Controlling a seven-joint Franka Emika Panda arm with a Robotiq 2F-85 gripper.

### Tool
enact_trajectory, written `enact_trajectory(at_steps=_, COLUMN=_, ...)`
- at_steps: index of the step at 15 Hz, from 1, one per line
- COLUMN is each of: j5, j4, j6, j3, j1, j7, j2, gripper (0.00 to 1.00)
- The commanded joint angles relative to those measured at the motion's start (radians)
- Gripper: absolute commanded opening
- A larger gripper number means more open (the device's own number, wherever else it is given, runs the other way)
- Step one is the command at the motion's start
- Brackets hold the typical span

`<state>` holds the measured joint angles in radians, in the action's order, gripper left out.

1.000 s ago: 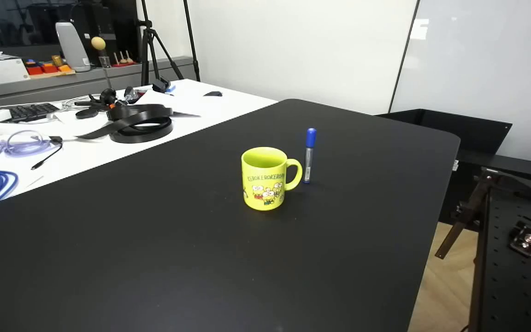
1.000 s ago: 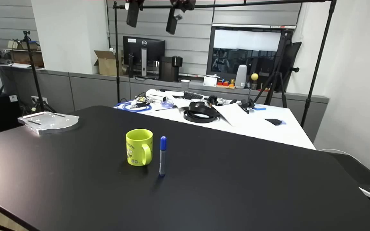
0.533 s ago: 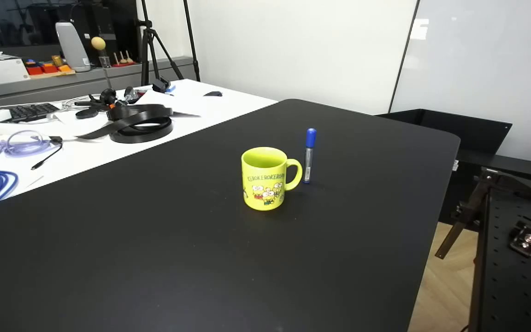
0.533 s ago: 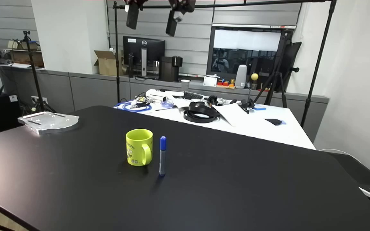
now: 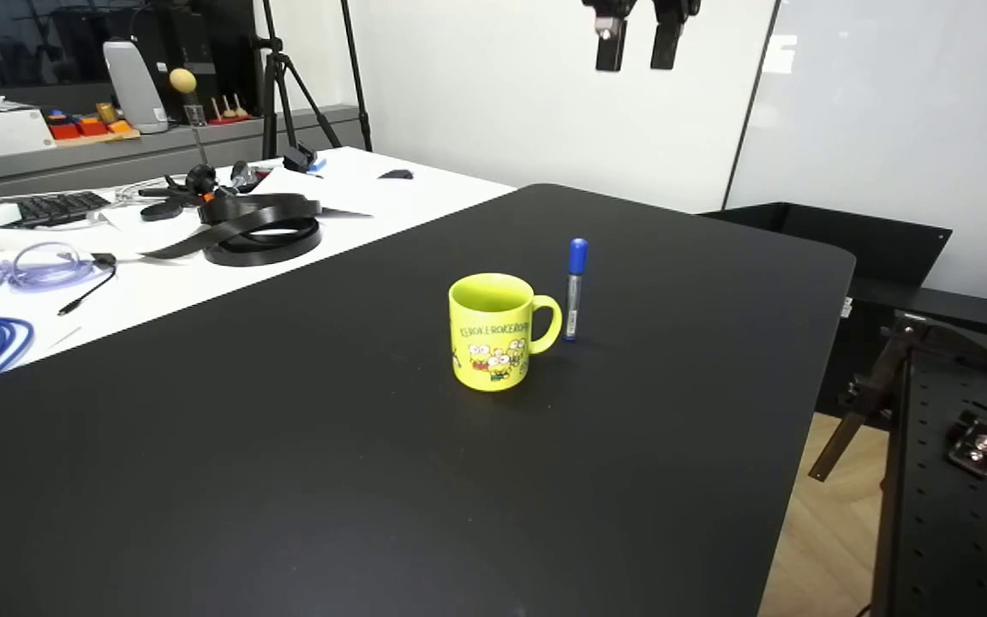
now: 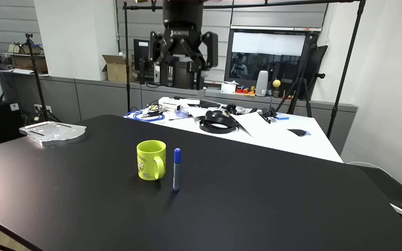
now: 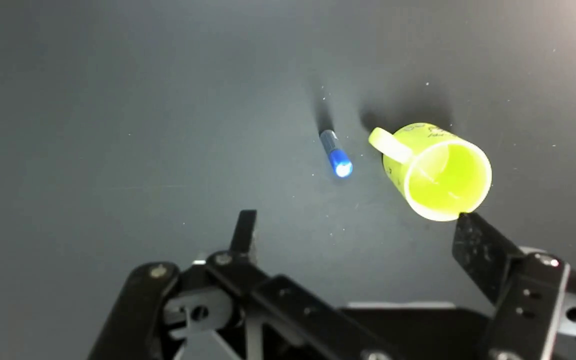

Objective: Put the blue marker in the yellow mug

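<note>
The blue marker stands upright on its end on the black table, blue cap up, in both exterior views [image 5: 575, 296] [image 6: 176, 170] and the wrist view [image 7: 336, 156]. The yellow mug stands upright beside it, apart from it, in both exterior views [image 5: 491, 347] [image 6: 148, 164] and the wrist view [image 7: 400, 167]. Its handle points toward the marker's side. The mug's inside looks empty in the wrist view. My gripper is open and empty, high above the table, in both exterior views [image 5: 637, 67] [image 6: 182, 85] and the wrist view [image 7: 357, 215]. One fingertip overlaps the mug's rim in the wrist view.
The black table [image 5: 288, 480] carries a silver metal plate [image 6: 56, 131] near its far left edge in an exterior view. A white table [image 6: 288, 139] with cables, black straps [image 6: 218, 122] and paper adjoins it. A black perforated bench [image 5: 973, 514] stands beside the table.
My gripper has moved down; it has come into view at the top of an exterior view and hangs lower, slightly rightward, where it showed before. The marker and mug have not moved.
</note>
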<state>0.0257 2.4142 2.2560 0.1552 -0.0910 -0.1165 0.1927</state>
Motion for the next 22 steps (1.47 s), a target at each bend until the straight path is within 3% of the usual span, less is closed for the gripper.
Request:
enact_trajectory(at_steps=1, j5=0.018, j4=0.07, j6=0.158, j3=-0.027, j1=-0.011, j7=0.093, j2=-0.066, gripper=1.0)
enact_trajectory(at_steps=7, j5=0.02, j4=0.121, j6=0.281, j3=-0.046, j1=-0.004, j7=0.157, j2=-0.172, gripper=1.0)
enact_trajectory(at_steps=22, j5=0.012, j4=0.077, j6=0.349, j3=-0.025, j1=-0.005, j7=0.184, j2=-0.38, gripper=1.0)
